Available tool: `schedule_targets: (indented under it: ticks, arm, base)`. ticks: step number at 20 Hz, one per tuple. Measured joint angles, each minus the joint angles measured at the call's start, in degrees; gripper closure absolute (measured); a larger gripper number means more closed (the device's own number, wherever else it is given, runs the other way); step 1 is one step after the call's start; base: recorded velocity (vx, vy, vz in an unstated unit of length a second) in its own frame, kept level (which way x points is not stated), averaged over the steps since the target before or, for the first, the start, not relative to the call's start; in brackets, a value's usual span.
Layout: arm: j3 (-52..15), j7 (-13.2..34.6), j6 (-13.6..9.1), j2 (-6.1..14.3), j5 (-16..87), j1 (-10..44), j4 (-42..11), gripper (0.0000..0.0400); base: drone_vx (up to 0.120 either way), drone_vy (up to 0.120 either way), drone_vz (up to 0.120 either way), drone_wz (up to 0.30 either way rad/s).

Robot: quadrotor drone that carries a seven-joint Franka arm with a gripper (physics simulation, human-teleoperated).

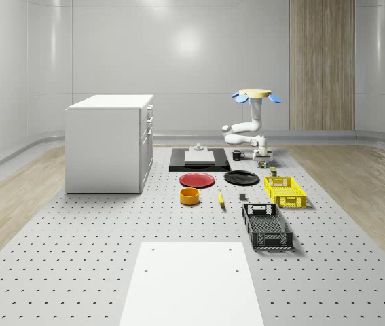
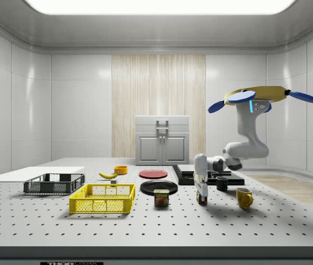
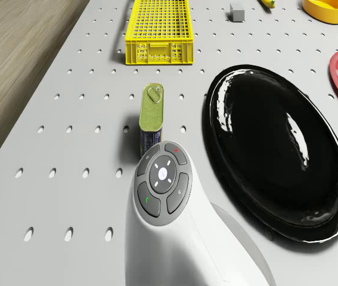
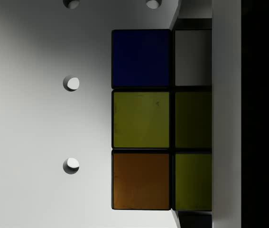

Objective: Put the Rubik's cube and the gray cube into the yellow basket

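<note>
The drone is seen hovering above the perforated table, its arm bent down. The gripper is closed around the Rubik's cube, near the yellow basket. The gray cube lies beyond the basket.

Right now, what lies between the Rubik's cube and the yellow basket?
A tin can stands between the Rubik's cube and the yellow basket, as the side view shows. The rest of that stretch is bare.
</note>
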State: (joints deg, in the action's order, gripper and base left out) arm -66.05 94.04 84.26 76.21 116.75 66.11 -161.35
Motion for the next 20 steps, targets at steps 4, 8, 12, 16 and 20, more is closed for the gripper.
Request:
schedule_targets:
  ticks: [4, 8, 12, 16, 20]
  arm:
    - [-0.1, 0.2, 0.3, 0.3, -0.2, 0.3, 0.1, 0.0066]
    - [-0.2, 0.3, 0.6, 0.7, -0.4, 0.5, 0.2, 0.0072]
    - [-1.2, 0.6, 0.5, 0.9, -1.4, 0.7, -0.1, 0.0074]
    - [-3.9, 1.0, -0.5, 1.0, -4.0, 0.8, -0.8, 0.0075]
    - [-6.4, 1.5, -1.2, 1.2, -6.5, 1.0, -1.3, 0.0075]
  base:
    - [0.0, 0.0, 0.0, 0.0]
    - [0.0, 0.0, 0.0, 0.0]
    - [0.0, 0.0, 0.0, 0.0]
    - [0.0, 0.0, 0.05, 0.0]
    - [0.0, 0.0, 0.12, 0.0]
